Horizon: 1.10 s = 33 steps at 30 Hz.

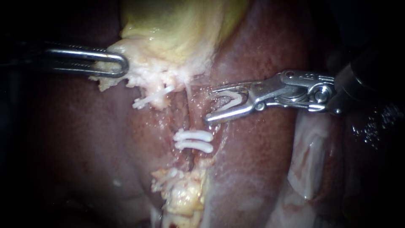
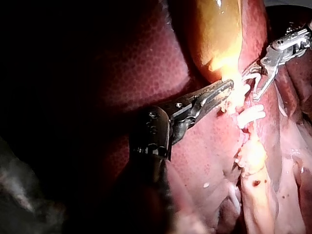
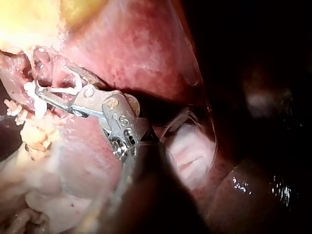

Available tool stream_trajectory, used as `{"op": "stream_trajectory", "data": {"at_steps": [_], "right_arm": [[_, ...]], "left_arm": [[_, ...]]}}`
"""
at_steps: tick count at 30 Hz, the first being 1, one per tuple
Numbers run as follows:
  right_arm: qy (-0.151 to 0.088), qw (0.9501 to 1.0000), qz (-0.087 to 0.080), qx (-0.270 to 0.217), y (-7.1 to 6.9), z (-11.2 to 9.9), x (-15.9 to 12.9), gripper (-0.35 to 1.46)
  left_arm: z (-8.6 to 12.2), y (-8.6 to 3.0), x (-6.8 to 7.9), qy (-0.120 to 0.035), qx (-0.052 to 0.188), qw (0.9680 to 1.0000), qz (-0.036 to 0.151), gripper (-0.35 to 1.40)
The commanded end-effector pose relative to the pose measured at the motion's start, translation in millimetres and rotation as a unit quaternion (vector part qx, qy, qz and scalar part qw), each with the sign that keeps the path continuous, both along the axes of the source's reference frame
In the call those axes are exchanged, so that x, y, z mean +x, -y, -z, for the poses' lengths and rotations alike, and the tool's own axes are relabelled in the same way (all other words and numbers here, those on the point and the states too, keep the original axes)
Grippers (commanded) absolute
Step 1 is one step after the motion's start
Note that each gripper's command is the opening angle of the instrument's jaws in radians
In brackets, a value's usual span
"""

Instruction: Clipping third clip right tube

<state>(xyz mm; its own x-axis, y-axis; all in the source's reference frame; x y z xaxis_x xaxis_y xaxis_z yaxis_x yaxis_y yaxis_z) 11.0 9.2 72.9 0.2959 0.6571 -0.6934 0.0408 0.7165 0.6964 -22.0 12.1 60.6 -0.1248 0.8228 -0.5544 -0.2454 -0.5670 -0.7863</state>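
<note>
Bare tube [image 1: 187,107] lies free between the far clip [image 1: 152,99] and the near pair of clips [image 1: 194,141], crowded on its right by the right instrument [image 1: 209,104], jaws holding a loaded clip [image 1: 239,98].

Two instruments in play: the left instrument [image 1: 120,63] and the right instrument [image 1: 210,104]. Four white clips counted: one loaded clip [image 1: 232,100] carried by the right instrument, two stacked together, an upper clip [image 1: 193,135] and a lower clip [image 1: 195,146], and one lone clip [image 1: 152,98]. One gallbladder [image 1: 177,29], one liver [image 1: 261,50].
</note>
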Motion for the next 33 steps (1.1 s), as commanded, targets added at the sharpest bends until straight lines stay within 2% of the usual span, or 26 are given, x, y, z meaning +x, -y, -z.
{"op": "stream_trajectory", "data": {"at_steps": [1, 6, 15, 18, 26, 28, 33], "right_arm": [[-0.002, 1.0, 0.004, 0.001, 0.2, 0.3, 0.1, 0.5], [-0.01, 0.9998, 0.017, 0.006, 0.9, 1.8, 0.2, 0.5], [-0.026, 0.999, 0.03, 0.02, 0.4, 5.6, -1.7, 0.5], [-0.044, 0.9974, 0.05, 0.027, 0.4, 6.7, -2.3, 0.5], [-0.063, 0.9938, 0.077, 0.049, 1.7, 8.6, -1.9, 0.48], [-0.065, 0.9934, 0.08, 0.051, 1.9, 8.8, -1.9, 0.48], [-0.058, 0.9941, 0.071, 0.058, 1.9, 8.3, -0.9, 0.47]], "left_arm": [[0.0, 0.0, 0.0, 0.0, 0.0, 1.0, 0.0, -0.35], [0.0, 0.0, 0.0, 0.0, 0.0, 1.0, 0.0, -0.35], [0.0, 0.0, 0.1, 0.0, 0.0, 1.0, 0.0, -0.35], [0.0, 0.0, 0.1, 0.0, 0.0, 1.0, 0.0, -0.35], [0.0, 0.0, 0.1, 0.0, 0.0, 1.0, 0.0, -0.35], [0.1, 0.1, 0.1, 0.0, 0.0, 1.0, 0.0, -0.35], [0.1, 0.1, 0.1, 0.0, 0.0, 1.0, 0.0, -0.35]]}}
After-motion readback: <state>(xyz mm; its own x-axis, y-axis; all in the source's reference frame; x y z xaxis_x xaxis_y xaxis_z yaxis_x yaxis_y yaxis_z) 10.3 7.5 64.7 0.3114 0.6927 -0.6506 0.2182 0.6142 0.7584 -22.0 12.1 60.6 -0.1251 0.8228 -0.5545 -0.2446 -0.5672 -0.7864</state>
